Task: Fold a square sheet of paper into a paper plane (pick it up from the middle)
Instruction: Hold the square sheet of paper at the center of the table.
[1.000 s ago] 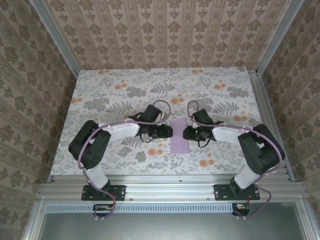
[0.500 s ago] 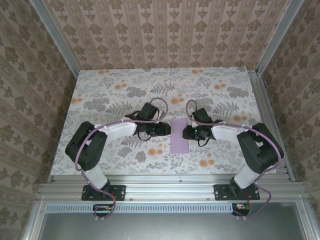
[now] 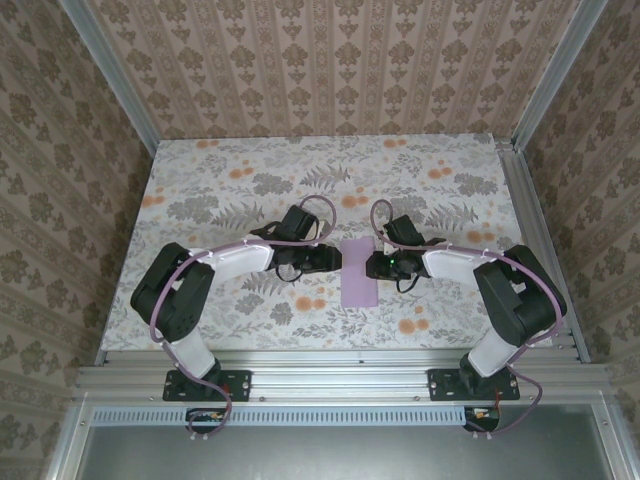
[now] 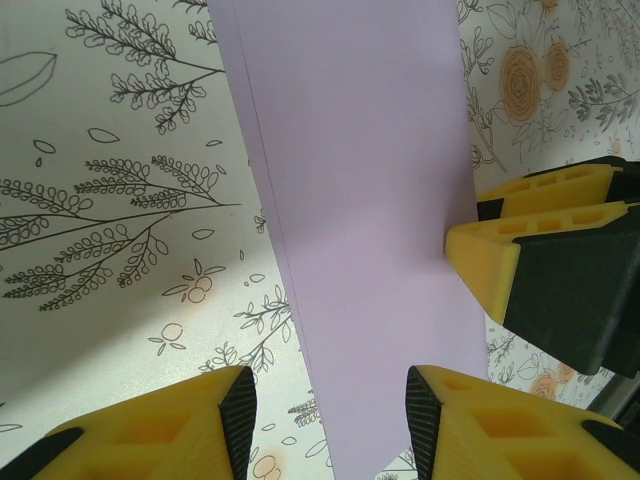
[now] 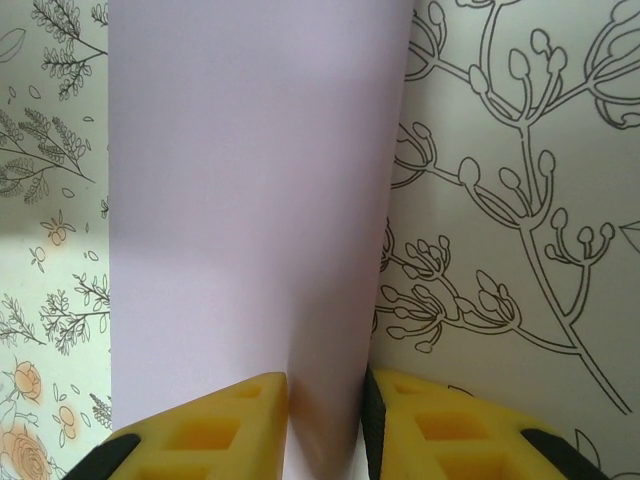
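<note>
Floral counter (image 3: pixel 200 190): square sheet of paper (image 3: pixel 358 275) lies halved. My L pincer (image 4: pixel 330 420) is spread at one edge, R pincer (image 5: pixel 325 420) narrowed round the other, grip unclear — prob. steadying the crease.

Lavender sheet of paper (image 3: pixel 359 272), folded in half, narrow rectangle, edges slightly offset

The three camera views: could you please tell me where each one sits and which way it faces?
Top external: fixed above and behind the robot, looking down at the floral tablecloth; both arms show whole, left gripper and right gripper flanking the lavender paper.
Left wrist: on the left arm, looking down past its own yellow fingers at the paper; the right gripper's fingers show at right.
Right wrist: on the right arm, looking down past its own fingers at the paper.
Shared: all three show the paper on that tablecloth.
</note>
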Motion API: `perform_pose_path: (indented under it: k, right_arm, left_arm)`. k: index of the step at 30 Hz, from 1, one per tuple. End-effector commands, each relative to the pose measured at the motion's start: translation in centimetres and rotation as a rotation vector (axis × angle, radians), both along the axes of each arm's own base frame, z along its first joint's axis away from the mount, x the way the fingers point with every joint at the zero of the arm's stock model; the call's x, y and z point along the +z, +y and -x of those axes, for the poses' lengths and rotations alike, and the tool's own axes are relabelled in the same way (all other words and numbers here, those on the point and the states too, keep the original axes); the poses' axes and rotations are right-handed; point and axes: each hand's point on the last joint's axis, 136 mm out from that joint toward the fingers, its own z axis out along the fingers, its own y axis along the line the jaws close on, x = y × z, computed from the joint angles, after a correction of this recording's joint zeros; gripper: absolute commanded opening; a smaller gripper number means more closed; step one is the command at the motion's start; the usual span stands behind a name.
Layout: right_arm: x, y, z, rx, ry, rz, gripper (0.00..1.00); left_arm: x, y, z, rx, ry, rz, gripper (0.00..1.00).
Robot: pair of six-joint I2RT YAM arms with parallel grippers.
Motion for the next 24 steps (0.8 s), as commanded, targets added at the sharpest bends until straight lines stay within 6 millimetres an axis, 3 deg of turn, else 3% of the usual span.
perform_pose_path:
  k: [1,24]
  right_arm:
    - [-0.62,-0.18,0.65,0.034,0.033,0.030,0.30]
    - [-0.96,-0.16,0.87,0.067,0.037,0.082,0.32]
  left_arm:
    - [0.56,0.32,-0.17,-0.004,-0.021,0.003,0.47]
    - [0.84,0.57,-0.17,0.001,-0.025,0.001,0.46]
